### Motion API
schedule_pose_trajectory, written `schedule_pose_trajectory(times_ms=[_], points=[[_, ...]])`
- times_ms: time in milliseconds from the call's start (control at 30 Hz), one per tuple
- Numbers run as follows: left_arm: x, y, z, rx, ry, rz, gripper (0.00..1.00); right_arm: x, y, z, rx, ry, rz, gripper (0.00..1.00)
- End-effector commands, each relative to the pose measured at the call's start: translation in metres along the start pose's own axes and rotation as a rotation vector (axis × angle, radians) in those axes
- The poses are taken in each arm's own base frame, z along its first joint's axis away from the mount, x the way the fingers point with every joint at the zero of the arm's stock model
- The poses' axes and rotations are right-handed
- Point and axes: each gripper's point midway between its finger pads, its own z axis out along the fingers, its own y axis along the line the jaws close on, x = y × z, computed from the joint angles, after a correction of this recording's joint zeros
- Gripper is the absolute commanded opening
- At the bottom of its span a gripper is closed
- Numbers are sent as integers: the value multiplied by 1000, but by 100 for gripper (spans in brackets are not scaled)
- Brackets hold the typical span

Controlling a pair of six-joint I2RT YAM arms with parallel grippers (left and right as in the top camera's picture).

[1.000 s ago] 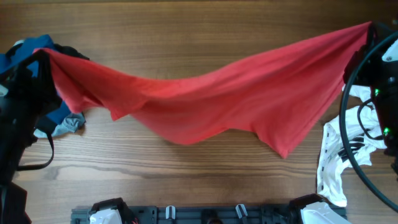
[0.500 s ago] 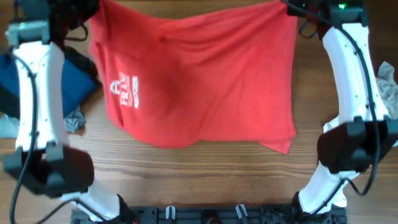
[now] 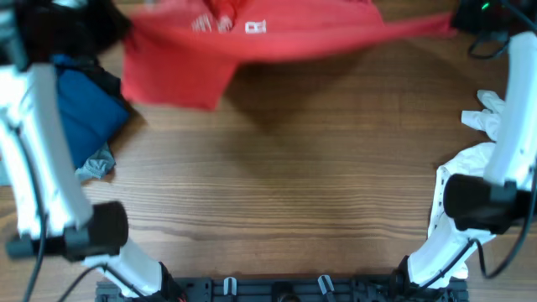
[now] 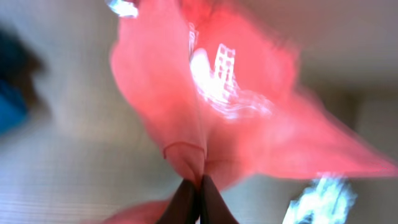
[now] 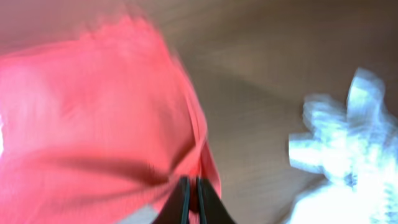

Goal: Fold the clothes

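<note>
Item: red T-shirt point(image 3: 252, 38), held aloft over the far edge of the worktop point(image 3: 294, 193). It is now a narrow, blurred band with white lettering uppermost. Half a second earlier it hung as a broad panel over mid-worktop.

Left hand point(image 4: 200, 186), right hand point(image 5: 191, 186): each is pinched tight on a bunched edge.

Reading: probably a spreading swing, with no fold made yet.

Blue garment point(image 3: 80, 117): unmoved at left.

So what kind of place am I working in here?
Probably a robot test bench set up for laundry folding: a wood-grain table with a black mounting rail at its near edge, a red T-shirt being handled, a blue garment heaped at one side and white garments at the other.
</note>
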Motion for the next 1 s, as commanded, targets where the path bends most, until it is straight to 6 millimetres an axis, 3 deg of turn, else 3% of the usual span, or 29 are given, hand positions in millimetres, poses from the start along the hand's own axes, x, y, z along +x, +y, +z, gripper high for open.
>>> schedule_pose_trajectory(times_ms=[0,67,133,200,267,333,467,667,767,967], points=[[78,45,78,-127,428,44,4,74,-2,65,-16,320,-83,4],[127,85,103,-244,620,-16,4,124,-5,90,-18,497,-75,5],[167,109,113,-288,748,-69,4,167,-11,110,-4,623,-71,4],[192,128,117,-334,775,-106,4,196,-17,121,2,670,-40,4],[204,145,110,-375,723,-164,4,211,-24,120,-13,647,39,4],[206,152,98,-369,637,-213,4,216,-35,112,-11,581,97,4],[211,170,50,-347,373,-354,4,223,-63,71,10,423,242,4],[217,172,-1,-334,170,-411,4,234,-71,29,24,350,263,4],[198,173,-2,-308,73,-414,4,224,-70,30,0,303,186,4],[144,144,35,-26,23,-373,4,178,-30,63,-204,171,60,4]])
